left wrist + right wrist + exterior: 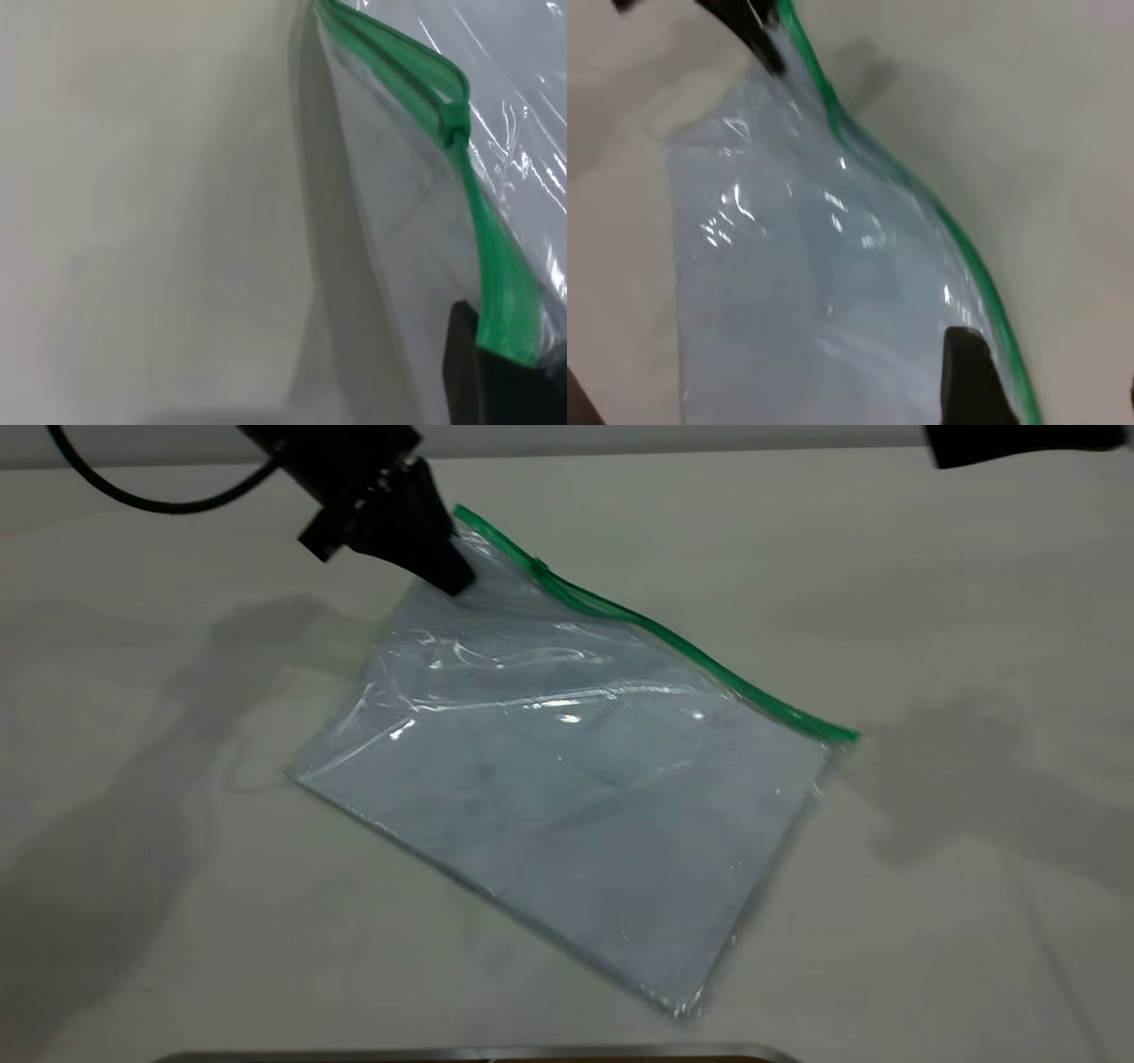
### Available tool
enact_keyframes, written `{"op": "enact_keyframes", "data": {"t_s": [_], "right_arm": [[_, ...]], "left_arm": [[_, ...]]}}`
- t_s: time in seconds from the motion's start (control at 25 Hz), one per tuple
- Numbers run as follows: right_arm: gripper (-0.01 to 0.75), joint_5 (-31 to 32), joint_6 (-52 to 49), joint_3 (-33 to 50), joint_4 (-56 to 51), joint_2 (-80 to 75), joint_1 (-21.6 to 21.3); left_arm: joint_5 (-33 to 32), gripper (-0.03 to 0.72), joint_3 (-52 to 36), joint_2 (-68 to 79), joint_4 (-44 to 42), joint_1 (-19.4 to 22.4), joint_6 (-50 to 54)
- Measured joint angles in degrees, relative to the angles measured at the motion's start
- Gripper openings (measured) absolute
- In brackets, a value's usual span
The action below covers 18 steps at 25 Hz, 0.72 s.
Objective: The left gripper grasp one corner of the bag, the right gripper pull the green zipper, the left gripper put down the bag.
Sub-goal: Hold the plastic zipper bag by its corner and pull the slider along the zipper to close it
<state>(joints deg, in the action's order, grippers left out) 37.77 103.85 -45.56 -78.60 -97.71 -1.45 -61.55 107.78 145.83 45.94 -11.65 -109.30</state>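
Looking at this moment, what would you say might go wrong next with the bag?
The left gripper holds only one corner of the bag, so the slick plastic may slip out. The slider on the green zipper sits close to that corner, leaving the right gripper little room and risking a collision.

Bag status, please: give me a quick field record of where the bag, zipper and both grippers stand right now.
bag: clear pouch with white sheets, one corner lifted, the rest lying on the table
left gripper: jaws shut on the bag's raised corner at the green edge
green zipper: runs along the far long edge; slider sits near the held corner
right gripper: above the bag beside the green edge, not on the slider; jaws partly open
step: corner grasped, zipper pull not yet begun
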Motion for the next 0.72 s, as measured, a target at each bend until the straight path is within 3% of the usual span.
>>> {"op": "enact_keyframes", "data": {"t_s": [0.32, 0.72], "right_arm": [[0.468, -1.0, 2.9, -10.5, -0.8, -13.2, 8.5], [0.468, -2.2, 3.8, -19.6, -1.2, -25.3, 16.3]], "left_arm": [[4.0, 0.053, 0.0, 0.0, -0.4, -4.7, -4.1], [7.4, 0.053, 0.0, 0.0, 2.0, -6.0, -7.0]]}}
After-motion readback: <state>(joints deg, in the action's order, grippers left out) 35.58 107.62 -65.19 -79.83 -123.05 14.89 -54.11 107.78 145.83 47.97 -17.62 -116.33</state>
